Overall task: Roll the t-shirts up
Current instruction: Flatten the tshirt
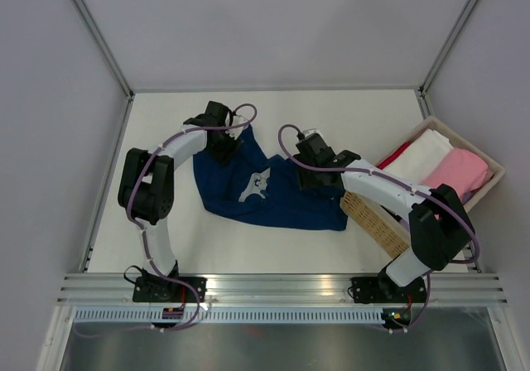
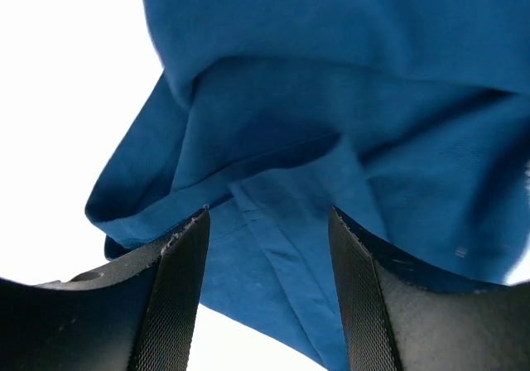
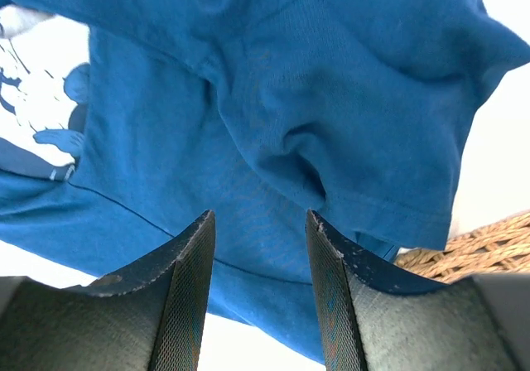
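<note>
A navy blue t-shirt (image 1: 286, 195) with a white chest print (image 1: 257, 185) lies crumpled at the middle of the table. My left gripper (image 1: 225, 145) hovers over the shirt's far left corner. In the left wrist view that gripper (image 2: 269, 222) stands open, folded blue cloth (image 2: 331, 131) beneath it and nothing pinched. My right gripper (image 1: 312, 175) sits over the shirt's right side. Its wrist view shows the gripper (image 3: 258, 222) open above a sleeve (image 3: 373, 139), the print (image 3: 41, 89) at the left. More folded t-shirts, white (image 1: 422, 156), pink (image 1: 457, 172) and red (image 1: 396, 154), lie in a basket.
The wicker basket (image 1: 374, 219) stands at the right edge of the table, its woven side also visible in the right wrist view as a wicker wall (image 3: 489, 247). White walls and metal frame posts enclose the table. A metal rail (image 1: 273, 286) runs along the near edge.
</note>
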You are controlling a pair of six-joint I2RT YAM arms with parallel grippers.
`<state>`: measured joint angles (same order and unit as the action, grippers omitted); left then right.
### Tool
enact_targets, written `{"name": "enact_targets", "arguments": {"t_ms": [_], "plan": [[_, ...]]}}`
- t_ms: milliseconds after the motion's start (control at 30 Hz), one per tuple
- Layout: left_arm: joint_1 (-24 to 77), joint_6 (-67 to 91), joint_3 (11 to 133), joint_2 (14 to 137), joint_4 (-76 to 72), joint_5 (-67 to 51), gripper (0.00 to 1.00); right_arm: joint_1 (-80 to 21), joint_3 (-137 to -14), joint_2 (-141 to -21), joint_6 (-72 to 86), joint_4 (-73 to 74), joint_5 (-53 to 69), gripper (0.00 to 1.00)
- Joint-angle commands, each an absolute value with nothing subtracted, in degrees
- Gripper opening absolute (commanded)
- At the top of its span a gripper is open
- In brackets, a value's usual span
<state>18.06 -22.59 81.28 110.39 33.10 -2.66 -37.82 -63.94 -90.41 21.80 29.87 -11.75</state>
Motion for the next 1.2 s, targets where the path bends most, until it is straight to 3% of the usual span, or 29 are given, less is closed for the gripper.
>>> {"name": "enact_targets", "arguments": {"t_ms": [0, 433, 500, 533, 633, 667, 900, 1167], "plan": [[17.75, -19.08, 83.15, 111.53, 32.43, 2.9, 0.64, -37.88, -61.79, -88.15, 23.38, 27.25, -10.99, 0.54], [16.17, -18.81, 85.78, 117.5, 39.2, -6.06, 0.46, -37.88, -59.85, -88.86, 23.47, 26.63, -11.51, 0.55], [16.17, -18.72, 85.61, 117.78, 39.55, -7.73, 0.37, -37.88, -59.41, -88.6, 23.64, 26.46, -11.43, 0.55], [16.08, -18.63, 85.34, 117.51, 39.46, -8.69, 0.26, -37.88, -58.8, -88.25, 23.73, 26.19, -11.34, 0.55], [16.08, -18.46, 84.73, 115.49, 39.38, -10.28, 0.13, -37.97, -58.36, -88.24, 23.82, 26.19, -11.34, 0.57], [16.0, -18.2, 84.55, 114.36, 39.29, -9.85, 0.04, -37.88, -58.1, -88.5, 23.73, 26.1, -11.34, 0.57], [12.14, -18.02, 81.65, 107.06, 37.44, -11.86, 0.02, -38.32, -57.48, -89.21, 23.82, 25.49, -11.69, 0.58], [-3.68, -19.59, 74.47, 97.13, 37.09, -14.76, 0.02, -40.6, -58.09, -91.05, 24.17, 27.86, -15.11, 0.64]]}}
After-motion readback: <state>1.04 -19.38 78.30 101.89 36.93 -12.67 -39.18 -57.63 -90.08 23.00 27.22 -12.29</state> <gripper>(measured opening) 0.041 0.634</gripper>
